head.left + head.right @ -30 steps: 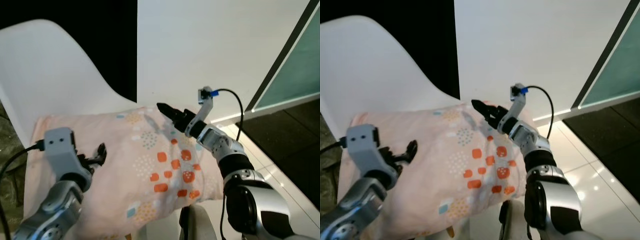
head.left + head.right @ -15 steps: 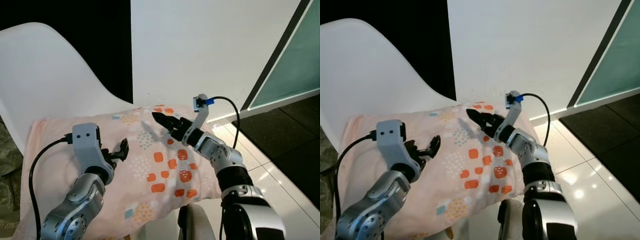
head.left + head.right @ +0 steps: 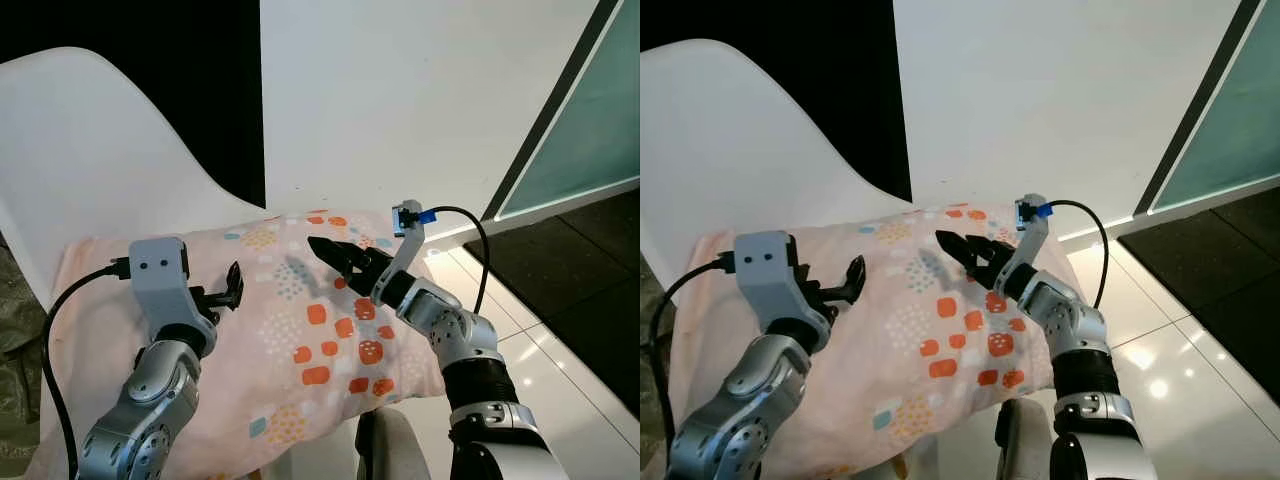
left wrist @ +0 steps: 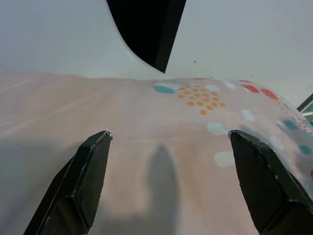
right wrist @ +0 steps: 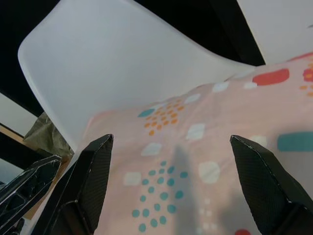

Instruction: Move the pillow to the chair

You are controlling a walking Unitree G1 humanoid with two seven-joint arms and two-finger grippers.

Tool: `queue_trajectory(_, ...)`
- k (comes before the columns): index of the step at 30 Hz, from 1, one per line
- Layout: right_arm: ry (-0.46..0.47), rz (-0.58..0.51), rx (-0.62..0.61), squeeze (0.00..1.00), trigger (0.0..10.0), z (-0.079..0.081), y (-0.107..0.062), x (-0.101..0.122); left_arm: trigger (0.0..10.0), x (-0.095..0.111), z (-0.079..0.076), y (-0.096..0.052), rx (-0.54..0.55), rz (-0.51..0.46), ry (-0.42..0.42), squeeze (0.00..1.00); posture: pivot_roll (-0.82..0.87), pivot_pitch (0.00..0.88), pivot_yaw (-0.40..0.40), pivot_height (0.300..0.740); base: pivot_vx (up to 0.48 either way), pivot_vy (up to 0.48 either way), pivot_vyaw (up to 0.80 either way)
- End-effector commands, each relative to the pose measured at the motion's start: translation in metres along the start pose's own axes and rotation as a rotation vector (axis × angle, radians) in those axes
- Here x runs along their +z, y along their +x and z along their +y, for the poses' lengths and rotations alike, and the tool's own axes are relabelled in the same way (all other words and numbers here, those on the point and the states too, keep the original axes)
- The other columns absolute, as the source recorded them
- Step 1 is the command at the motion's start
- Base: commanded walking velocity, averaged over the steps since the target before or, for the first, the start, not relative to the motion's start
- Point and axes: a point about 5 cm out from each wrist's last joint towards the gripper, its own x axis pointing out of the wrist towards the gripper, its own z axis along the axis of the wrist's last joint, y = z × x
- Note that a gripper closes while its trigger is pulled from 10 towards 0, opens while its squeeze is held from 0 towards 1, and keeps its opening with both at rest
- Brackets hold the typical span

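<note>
The pillow [image 3: 300, 330], pale pink with orange, teal and white dotted patches, is lying across the seat of the white chair [image 3: 90, 170], its 3 o'clock corner overhanging the seat edge above the glossy floor [image 3: 560, 330]. The left gripper [image 3: 235, 287] is hovering just above the pillow at about 9 o'clock of the pillow's centre, its two black fingers spread wide with nothing between them; the left wrist view is showing fabric and a finger shadow in the gap. The right gripper [image 3: 962, 250] is hovering over the pillow near 1 o'clock of the centre, fingers likewise spread apart and holding nothing. A white wall [image 3: 400, 100] is standing at 12 o'clock, and a dark-framed glass panel [image 3: 590, 140] is running toward 2 o'clock.

By appearance the pillow is already resting on the chair, so release and clearance seem to be the step in hand. Risks: a fingertip could be snagging the loose cover as an arm pulls away, dragging the pillow toward the 3 o'clock edge; the overhanging corner could be tipping the soft mass off the curved, smooth seat onto the floor.
</note>
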Motion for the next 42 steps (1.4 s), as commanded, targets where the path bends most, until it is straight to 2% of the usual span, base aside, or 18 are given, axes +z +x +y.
queue_trajectory(1,-0.011,0.012,-0.016,0.00,10.0,0.000,-0.002,-0.002,10.0,-0.005,0.001,0.000,0.004,0.011,0.024,0.00,-0.08,0.043,-0.063,0.490,0.000,0.000,0.00)
queue_trajectory(11,-0.023,0.035,-0.054,0.00,10.0,-0.001,-0.005,-0.015,10.0,-0.012,0.001,-0.003,0.005,0.030,0.028,0.00,-0.08,0.048,-0.065,0.520,0.000,0.000,0.00)
queue_trajectory(14,-0.057,0.039,-0.076,0.00,10.0,0.001,-0.006,-0.017,10.0,-0.027,-0.004,-0.004,-0.018,0.085,-0.012,0.00,-0.08,0.055,-0.063,0.545,0.000,0.000,0.00)
queue_trajectory(20,-0.084,0.039,-0.087,0.00,10.0,0.002,-0.005,-0.019,10.0,-0.030,-0.003,-0.002,-0.028,0.094,-0.053,0.00,-0.09,0.055,-0.056,0.565,0.000,0.000,0.00)
queue_trajectory(35,-0.095,0.027,-0.094,0.00,10.0,0.004,-0.006,-0.020,10.0,-0.031,-0.003,-0.001,-0.033,0.083,-0.053,0.00,-0.09,0.044,-0.056,0.615,0.000,0.000,0.00)
queue_trajectory(42,-0.090,0.029,-0.088,0.00,10.0,0.004,-0.006,-0.022,10.0,-0.033,-0.006,-0.001,-0.053,0.095,-0.015,0.00,-0.09,0.036,-0.052,0.640,-0.459,0.000,0.00)
